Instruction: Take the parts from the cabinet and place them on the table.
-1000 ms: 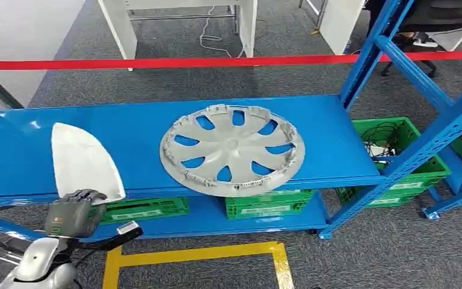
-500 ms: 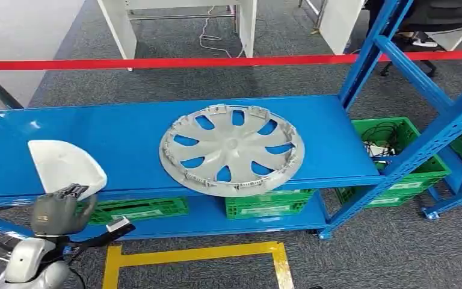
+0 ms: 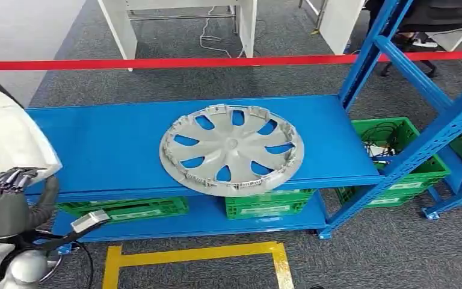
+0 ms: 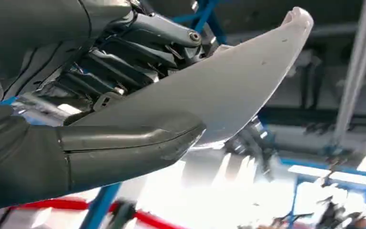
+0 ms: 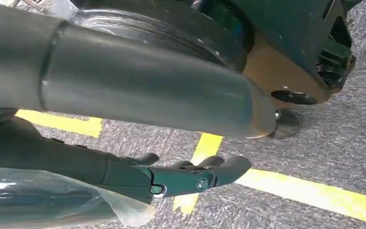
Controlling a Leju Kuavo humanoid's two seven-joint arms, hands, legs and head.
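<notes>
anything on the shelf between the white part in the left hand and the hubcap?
No. In the head view, only bare blue shelf lies between the white part held by the left hand and the grey hubcap.

Head cam sits high, looks forward and down over blue shelf (image 3: 126, 144) with hubcap (image 3: 232, 150), carpet and red tape beyond. Left wrist cam right behind left hand (image 4: 76, 124), super close, tilted up along white part (image 4: 228, 81) toward blurry blue racking. Right wrist cam behind right hand (image 5: 138, 143), aimed at carpet and yellow floor line (image 5: 314, 193). Head and left wrist views share white part (image 3: 9, 141) and left hand (image 3: 3, 201); yellow line (image 3: 198, 256) maybe shared with right wrist view.
</notes>
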